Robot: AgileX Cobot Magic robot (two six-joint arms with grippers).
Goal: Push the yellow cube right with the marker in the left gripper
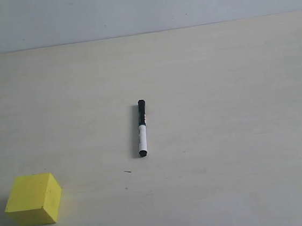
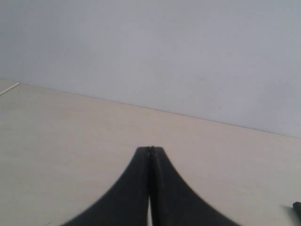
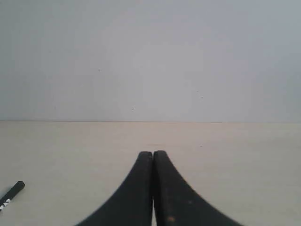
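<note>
You can read no text, number or brand in any view. The marker [image 1: 142,129] carries faint dark print on its white barrel, the 6 o'clock half in the exterior view. The print is too small to make out.

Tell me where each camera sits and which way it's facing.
Exterior: raised, looking down across the table at the marker and yellow cube; no arm shows.
Left wrist: low behind the shut left gripper, facing table and wall.
Right wrist: same, behind the shut right gripper.
Shared: exterior and right wrist both show the marker.
</note>
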